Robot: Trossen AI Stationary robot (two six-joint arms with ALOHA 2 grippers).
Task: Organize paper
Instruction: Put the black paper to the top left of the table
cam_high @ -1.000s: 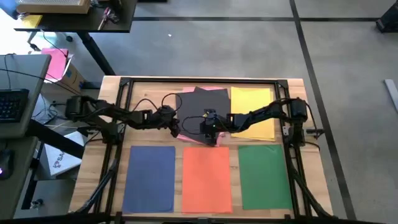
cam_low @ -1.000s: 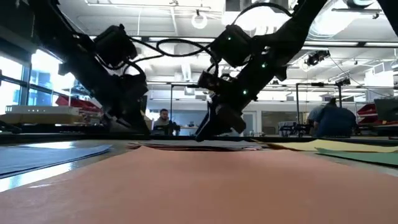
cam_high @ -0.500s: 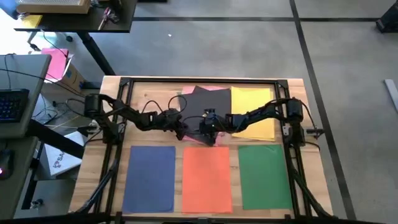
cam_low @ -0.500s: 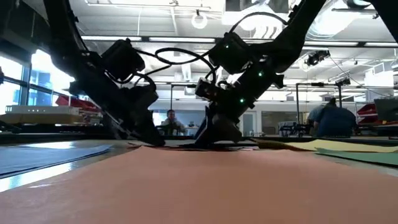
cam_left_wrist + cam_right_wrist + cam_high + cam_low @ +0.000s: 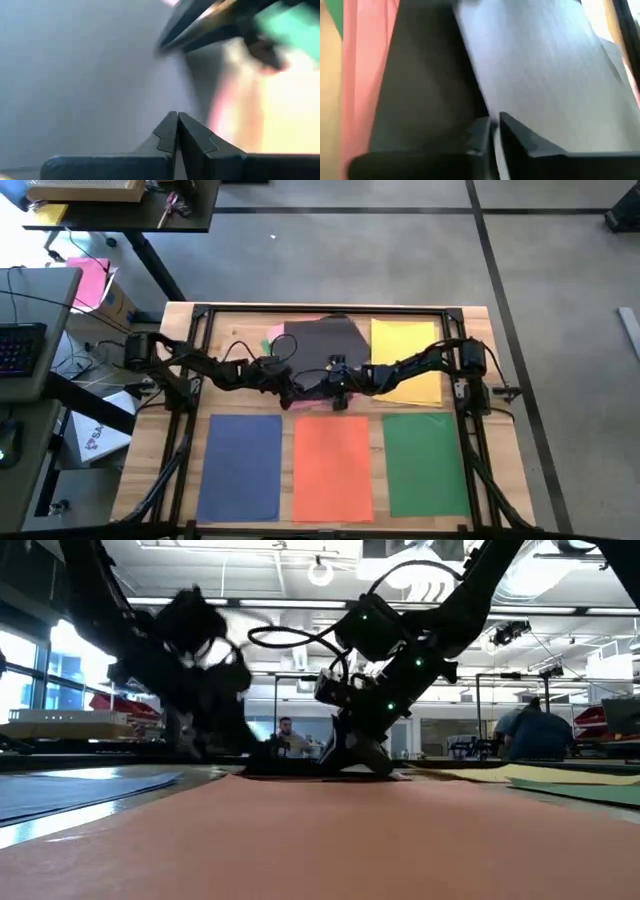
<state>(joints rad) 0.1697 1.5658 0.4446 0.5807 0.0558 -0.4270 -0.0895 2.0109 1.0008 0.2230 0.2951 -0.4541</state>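
A dark grey sheet [image 5: 320,348] lies askew on a pink sheet [image 5: 318,404] at the table's far middle. A green scrap [image 5: 273,332] peeks out at its far left. A yellow sheet [image 5: 405,358] lies flat to its right. Blue [image 5: 242,465], orange [image 5: 333,465] and green [image 5: 424,462] sheets lie flat in a row along the near side. My left gripper [image 5: 291,392] and my right gripper [image 5: 336,392] are both shut and low at the grey sheet's near edge, seen again in the low view as left [image 5: 235,755] and right [image 5: 360,758]. My left gripper presses its shut fingertips [image 5: 170,125] down on the dark grey sheet near its near left corner [image 5: 296,384], slanting in from the table's left. The sheet bulges up at its far edge. My right gripper sets its closed fingertips [image 5: 510,125] on the grey sheet's near part [image 5: 535,85], slanting down from the right. Whether it nips the edge, I cannot tell.
A black frame [image 5: 320,310] runs round the tabletop. Cables trail from both arms. Bare wood [image 5: 235,340] shows at the far left. Beyond the table's left edge stand a desk with a keyboard [image 5: 20,345] and a box with a magenta sheet [image 5: 88,280].
My left gripper has moved right to the grey sheet's near left corner and come down onto it. My right gripper has dropped to the sheet. The dark grey sheet has slid and turned toward the table's left over the pink one, baring a green scrap at its far left.
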